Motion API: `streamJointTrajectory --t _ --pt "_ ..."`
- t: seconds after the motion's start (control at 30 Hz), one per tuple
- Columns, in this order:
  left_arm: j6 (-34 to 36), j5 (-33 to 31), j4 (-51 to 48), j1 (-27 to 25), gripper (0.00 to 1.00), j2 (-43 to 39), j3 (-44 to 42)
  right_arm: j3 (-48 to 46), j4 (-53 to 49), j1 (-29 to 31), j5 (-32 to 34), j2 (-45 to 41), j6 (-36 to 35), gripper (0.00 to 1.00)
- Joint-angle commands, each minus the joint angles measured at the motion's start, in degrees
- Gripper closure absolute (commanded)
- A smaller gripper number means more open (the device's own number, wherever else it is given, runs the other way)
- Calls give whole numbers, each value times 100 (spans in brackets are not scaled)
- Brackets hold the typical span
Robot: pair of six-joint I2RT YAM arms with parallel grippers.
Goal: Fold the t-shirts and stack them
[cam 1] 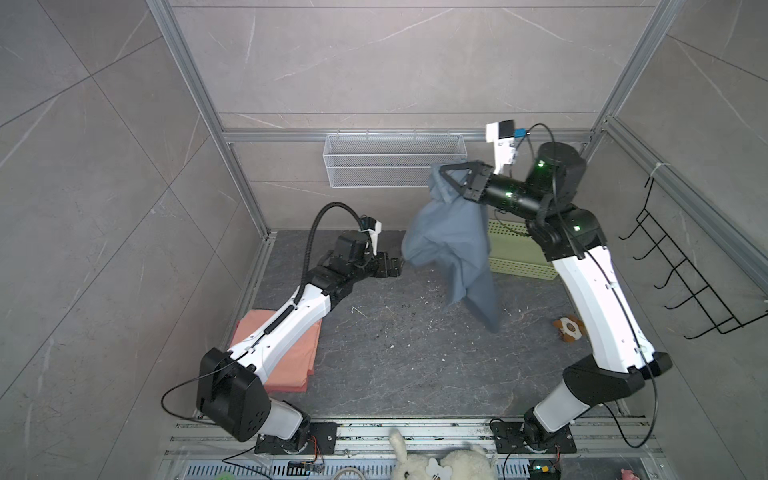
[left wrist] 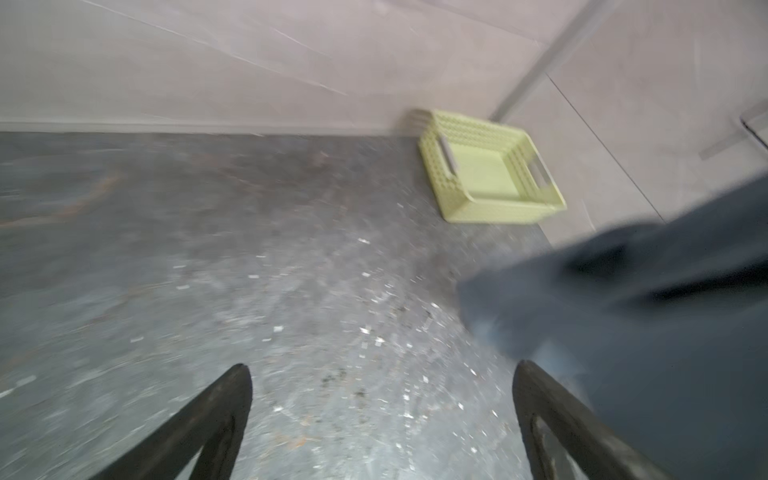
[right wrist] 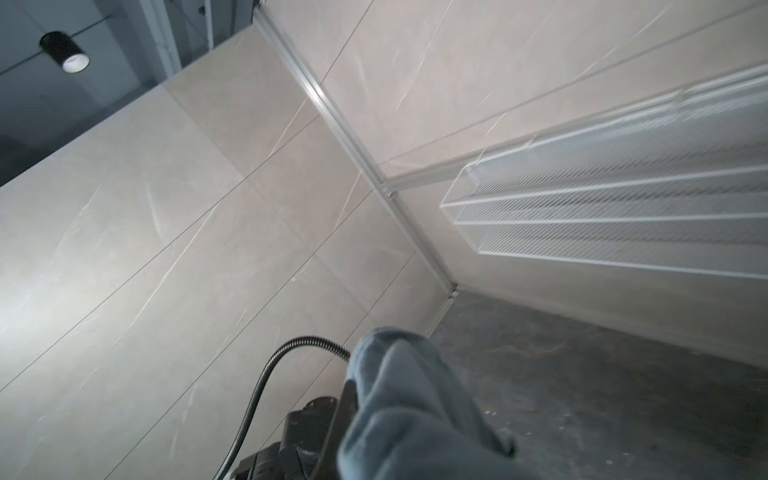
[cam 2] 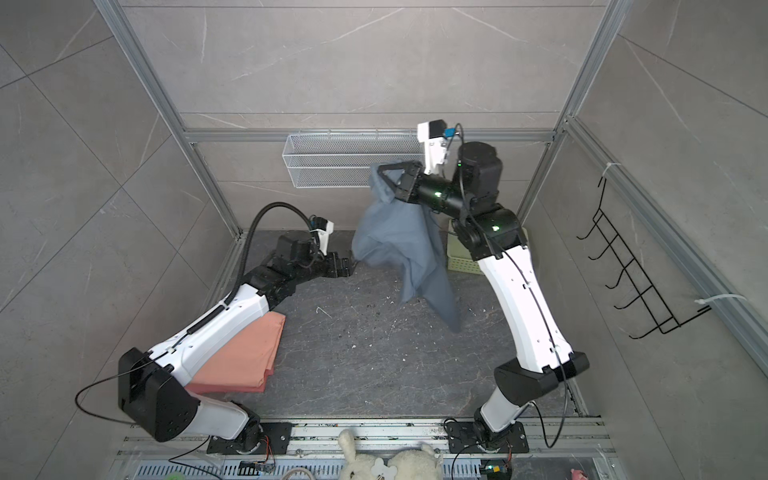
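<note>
The large t-shirt (cam 1: 449, 245) is plain slate blue-grey. The other t-shirts (cam 1: 295, 370), at lower left of a top view, are plain salmon-pink. The basket (left wrist: 498, 212) is pale green with rows of holes. The table (cam 1: 395, 365) is dark grey, marbled, white-speckled.

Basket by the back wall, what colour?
Pale green; the basket shows best in the left wrist view.

The pink shirts (cam 1: 296, 366) are partly covered by the left arm (cam 1: 291, 320); the basket (cam 1: 512, 254) at two o'clock is partly hidden behind the right arm.
</note>
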Motion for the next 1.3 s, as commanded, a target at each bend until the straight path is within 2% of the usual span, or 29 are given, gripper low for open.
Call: streamJointTrajectory --t 0.0,0.1,0.2,0.27,0.4,0.43,0.47,0.5,0.53,0.57,0.63,0.87,1.07,1.27 --pt "-38 -301 141 153 0 -695 -172 575 480 274 -411 -5 309 100" --pt "66 -595 -17 306 0 -1095 -350 269 639 272 -271 -292 266 100" --pt "142 -818 -157 412 0 -1376 -466 -181 157 239 199 -659 -127 100" --pt "185 -931 -292 457 0 -1481 -485 -720 -157 195 652 -946 -320 100" --pt "253 -1099 -653 476 0 -1641 -515 -2491 -461 -233 1850 -1785 -372 99" --pt "261 -1126 -722 475 0 -1678 -551 -2998 -567 -407 2230 -1943 -347 91" --pt "255 -1142 -771 484 0 -1701 -600 -3361 -818 -561 2672 -2021 -159 72" --pt "238 -1153 -813 489 0 -1711 -659 -3673 -1101 -775 2980 -2025 -71 43" --pt "220 -1142 -848 493 0 -1700 -710 -3997 -1286 -935 3164 -1989 -108 20" --pt "189 -1142 -917 501 0 -1678 -738 -4177 -1517 -1068 3462 -1938 -65 16" --pt "108 -1158 -1047 517 0 -1602 -765 -4344 -1686 -1142 3639 -1846 -98 16" --pt "-108 -792 -1241 564 1 -923 -755 -4730 -1412 -1075 3197 -1630 302 19" --pt "-232 -343 -1213 568 4 141 -539 -5557 -678 -458 2878 -1353 1162 21" --pt "-528 -430 -1402 583 11 1407 -75 -6205 94 241 2929 -771 1920 22"
